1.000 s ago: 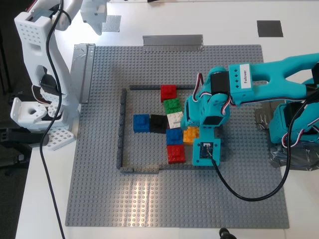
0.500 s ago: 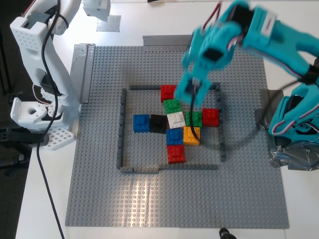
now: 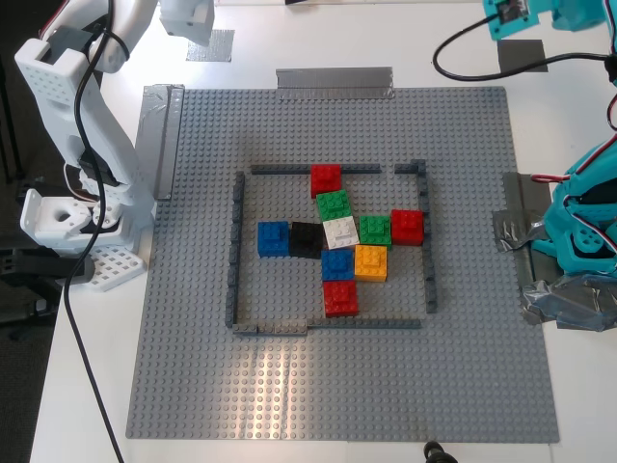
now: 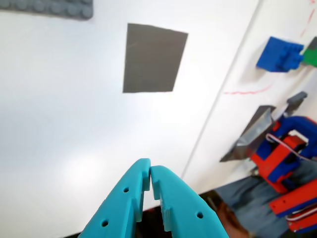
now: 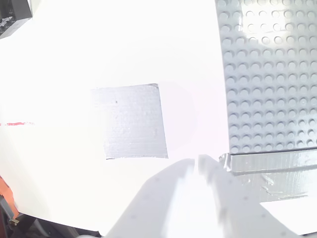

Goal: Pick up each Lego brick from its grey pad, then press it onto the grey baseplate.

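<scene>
White tabletop (image 3: 87,386) under grey baseplate (image 3: 193,367)

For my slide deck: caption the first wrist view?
Teal tool, closed and empty, hovering over white tabletop near bare dark grey pad.

The white counter (image 3: 96,386) carries the grey baseplate (image 3: 193,386) at its centre, a light grey pad (image 3: 220,44) at 11 o'clock and a dark grey pad (image 3: 522,55) at 1 o'clock.

White tabletop (image 3: 87,386) w/ bright overhead glare; dark floor strip (image 3: 14,145) along the exterior view's left edge.
</scene>
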Motion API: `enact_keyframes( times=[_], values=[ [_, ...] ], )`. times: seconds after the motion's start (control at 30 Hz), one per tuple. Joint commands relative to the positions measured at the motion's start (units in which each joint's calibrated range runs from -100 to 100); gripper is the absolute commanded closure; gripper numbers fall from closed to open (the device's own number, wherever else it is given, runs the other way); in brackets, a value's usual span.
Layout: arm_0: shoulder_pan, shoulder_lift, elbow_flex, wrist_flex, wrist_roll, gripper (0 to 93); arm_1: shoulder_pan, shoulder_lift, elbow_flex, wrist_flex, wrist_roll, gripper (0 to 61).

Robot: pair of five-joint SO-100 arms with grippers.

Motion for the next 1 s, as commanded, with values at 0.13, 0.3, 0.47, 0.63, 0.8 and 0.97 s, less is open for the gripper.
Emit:
enact_keyframes(
  times=[0.13,0.3,0.47,0.63,0.8,0.97],
  values=[
    [0.5,-5.6,0.9,-0.7,-0.1,92.7,0.4,-7.8,3.1,-1.6,-0.1,61.2],
    [0.3,-5.5,0.9,-0.1,-0.1,92.7,0.8,-8.8,5.1,-2.6,-0.1,61.2],
    [0.3,-5.3,0.9,-0.1,-0.1,92.7,0.8,-8.5,5.4,-3.1,-0.2,61.2],
    [0.3,-5.3,0.9,-0.1,-0.1,92.7,0.8,-8.0,4.7,-3.3,-0.3,61.2],
    [0.3,-5.3,0.9,-0.1,-0.2,92.7,0.7,-7.6,4.3,-3.3,-0.5,61.2],
    [0.3,-5.2,0.9,-0.1,-0.2,92.7,0.7,-7.6,4.2,-3.1,-0.4,61.2]
  ],
)
